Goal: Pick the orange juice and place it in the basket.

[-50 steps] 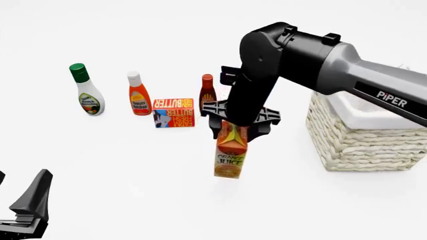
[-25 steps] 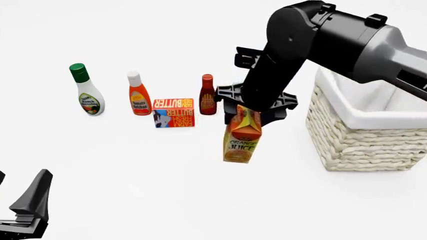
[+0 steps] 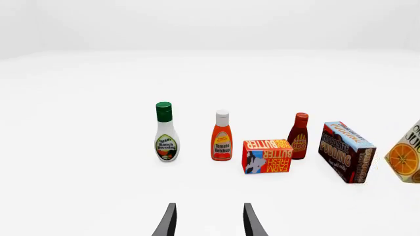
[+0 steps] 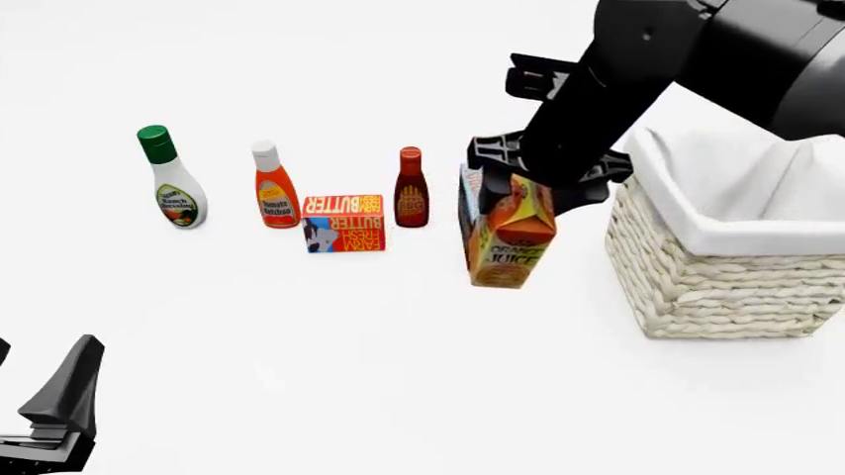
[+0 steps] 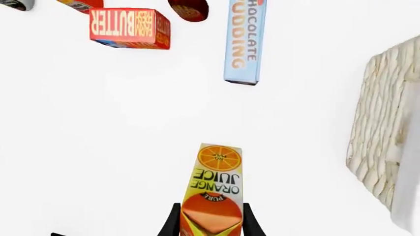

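Lifted higher and carried right, toward the basket, since a second ago: orange juice, an orange-yellow gable-top carton, slightly tilted, clear of the tabletop. Clamped at its top by right end effector, arm reaching down. Left end effector parted, low.

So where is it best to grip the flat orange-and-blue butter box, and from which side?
Probably from above, hand closing across the narrow thickness of the flat orange-and-blue butter box. It stands on a long edge, so its top edge is free. The orange ketchup bottle and dark red sauce bottle flank it from behind, so side approaches look crowded.
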Controlling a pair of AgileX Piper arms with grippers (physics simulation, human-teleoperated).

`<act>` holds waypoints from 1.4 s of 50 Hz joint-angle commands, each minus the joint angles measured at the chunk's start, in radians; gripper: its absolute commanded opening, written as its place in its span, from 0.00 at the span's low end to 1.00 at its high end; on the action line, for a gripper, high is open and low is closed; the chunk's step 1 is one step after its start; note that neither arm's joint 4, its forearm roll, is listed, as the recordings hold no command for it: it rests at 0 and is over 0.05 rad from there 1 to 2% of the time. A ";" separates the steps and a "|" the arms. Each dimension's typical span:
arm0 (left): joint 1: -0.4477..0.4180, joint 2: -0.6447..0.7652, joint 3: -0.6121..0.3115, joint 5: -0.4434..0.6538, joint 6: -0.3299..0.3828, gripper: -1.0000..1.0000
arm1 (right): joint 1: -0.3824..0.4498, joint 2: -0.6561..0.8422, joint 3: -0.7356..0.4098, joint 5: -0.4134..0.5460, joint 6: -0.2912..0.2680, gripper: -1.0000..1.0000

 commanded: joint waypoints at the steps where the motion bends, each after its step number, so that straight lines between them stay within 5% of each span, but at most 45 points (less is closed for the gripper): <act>1: 0.006 0.000 0.003 -0.003 0.000 1.00 | -0.032 -0.023 -0.012 0.000 -0.033 0.00; 32: 0.006 0.000 0.003 -0.004 0.000 1.00 | -0.166 -0.093 -0.084 0.000 -0.232 0.00; 70: 0.006 0.000 0.003 -0.004 0.000 1.00 | -0.284 -0.144 -0.151 0.000 -0.402 0.00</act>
